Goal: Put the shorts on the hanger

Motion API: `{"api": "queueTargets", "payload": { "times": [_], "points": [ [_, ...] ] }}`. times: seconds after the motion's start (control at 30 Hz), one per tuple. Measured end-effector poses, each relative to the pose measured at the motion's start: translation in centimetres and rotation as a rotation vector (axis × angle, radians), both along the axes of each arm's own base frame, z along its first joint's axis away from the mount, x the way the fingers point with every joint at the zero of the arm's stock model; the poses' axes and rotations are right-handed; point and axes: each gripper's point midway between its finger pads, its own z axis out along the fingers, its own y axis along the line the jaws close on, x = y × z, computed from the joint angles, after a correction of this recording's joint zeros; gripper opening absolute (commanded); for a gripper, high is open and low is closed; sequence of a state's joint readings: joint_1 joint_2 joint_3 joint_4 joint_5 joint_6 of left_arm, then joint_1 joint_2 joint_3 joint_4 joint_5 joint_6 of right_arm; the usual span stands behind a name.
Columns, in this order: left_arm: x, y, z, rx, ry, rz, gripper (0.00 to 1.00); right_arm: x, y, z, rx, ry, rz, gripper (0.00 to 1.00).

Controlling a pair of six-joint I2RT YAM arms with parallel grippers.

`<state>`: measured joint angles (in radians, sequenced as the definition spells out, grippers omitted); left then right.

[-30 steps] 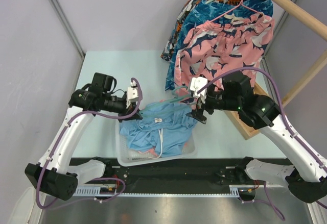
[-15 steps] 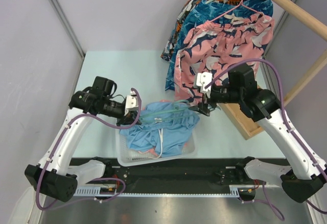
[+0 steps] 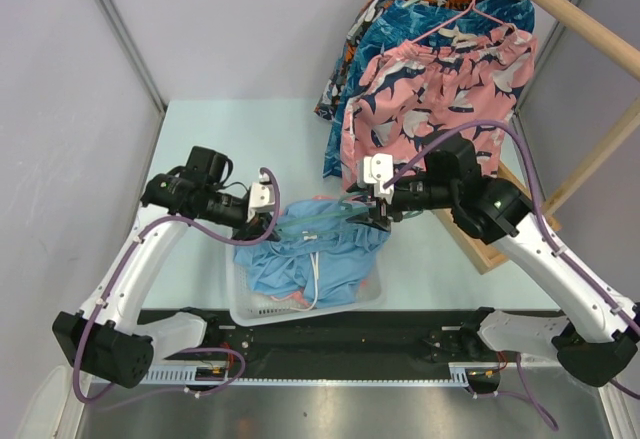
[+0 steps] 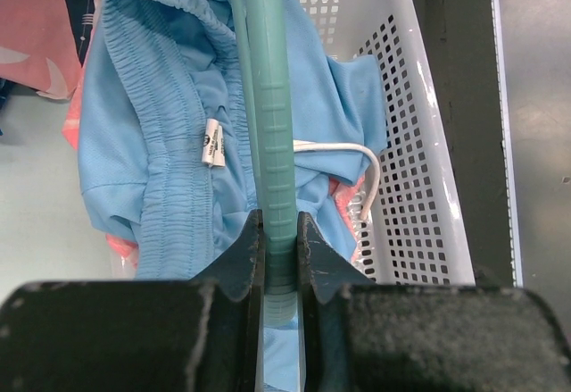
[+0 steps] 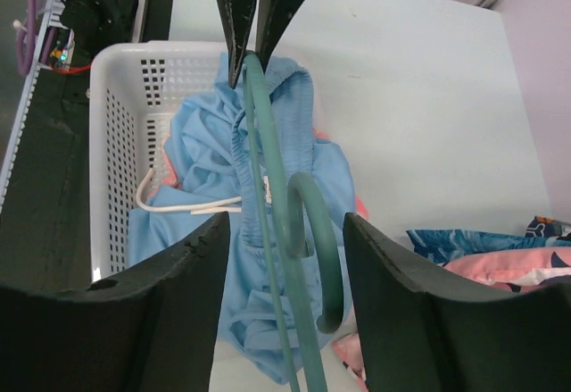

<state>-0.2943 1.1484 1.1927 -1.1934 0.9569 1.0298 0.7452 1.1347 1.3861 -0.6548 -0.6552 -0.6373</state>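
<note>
Mint-green thin plastic clothes hanger (image 3: pixel 315 219) is held roughly level above the white perforated plastic basket (image 3: pixel 243 304), running left to right between the two arms.

Left gripper (image 3: pixel 272 221): clamped on the left end of the hanger. In the left wrist view its black fingers (image 4: pixel 239 256) press against both sides of the hanger bar with no gap.

Right gripper (image 3: pixel 380 213): positioned at the right end of the hanger, at the curved hook (image 5: pixel 321 258). In the right wrist view its fingers (image 5: pixel 178 303) are spread wide, one on each side of the hook, with a clear gap on both sides and no contact.

Light sky-blue fabric shorts (image 3: pixel 310 254) lie bunched in the basket directly beneath the hanger. The elastic waistband (image 4: pixel 174 142) rises against the left side of the bar. Whether the bar passes through a leg opening or only rests on the fabric cannot be told. The white drawstring (image 4: pixel 355 155) loops across the fabric toward the basket wall. Salmon-pink fabric (image 3: pixel 290 299) shows under the blue shorts at the near side of the basket.

The basket stands near the front edge of the pale blue-green bench (image 3: pixel 200 129), between the two arms. At the far right, pink shorts with navy shark print (image 3: pixel 430 99) hang from a wooden rail (image 3: pixel 570 14), in front of blue patterned garments (image 3: pixel 385 34).
</note>
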Motion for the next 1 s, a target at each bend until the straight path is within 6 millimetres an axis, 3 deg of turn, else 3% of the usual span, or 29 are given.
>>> {"api": "queueTargets", "payload": {
  "times": [0.1, 0.2, 0.23, 0.27, 0.33, 0.43, 0.47, 0.6, 0.73, 0.87, 1.0],
  "points": [
    [0.1, 0.0, 0.1, -0.003, -0.011, 0.000, 0.00, 0.4, 0.3, -0.4, -0.010, 0.001, 0.002, 0.45],
    [0.4, -0.1, 0.3, -0.011, -0.036, 0.002, 0.00, 0.7, 0.5, -0.8, -0.022, -0.002, 0.008, 0.24],
    [0.4, -0.1, 0.3, -0.013, -0.043, 0.003, 0.00, 0.7, 0.6, -0.9, -0.024, -0.004, 0.009, 0.04],
    [0.4, -0.1, 0.4, -0.014, -0.049, 0.003, 0.00, 0.8, 0.6, -0.9, -0.025, -0.008, 0.011, 0.00],
    [0.5, -0.2, 0.5, -0.016, -0.066, 0.007, 0.01, 0.7, 0.6, -0.8, -0.026, -0.017, 0.018, 0.00],
    [0.5, -0.2, 0.8, -0.021, -0.085, 0.014, 0.16, 0.7, 0.6, -0.4, -0.025, -0.043, 0.027, 0.00],
    [0.5, -0.2, 0.9, -0.023, -0.091, 0.016, 0.32, 0.7, 0.5, -0.2, -0.026, -0.050, 0.031, 0.00],
    [0.7, 0.0, 1.5, -0.031, -0.123, 0.062, 0.54, 0.2, 0.4, 0.4, -0.033, -0.064, 0.046, 0.00],
    [1.5, 1.2, 1.8, -0.026, -0.121, 0.189, 0.58, 0.0, 0.0, 0.4, -0.059, -0.072, 0.051, 0.00],
    [4.2, 4.0, 2.1, -0.031, -0.090, 0.387, 0.58, -0.2, -0.7, -0.3, -0.103, -0.068, 0.047, 0.00],
    [5.8, 6.0, 1.2, 0.004, -0.050, 0.502, 0.60, -0.4, -0.9, -0.4, -0.134, -0.066, 0.045, 0.00]
  ]
}}
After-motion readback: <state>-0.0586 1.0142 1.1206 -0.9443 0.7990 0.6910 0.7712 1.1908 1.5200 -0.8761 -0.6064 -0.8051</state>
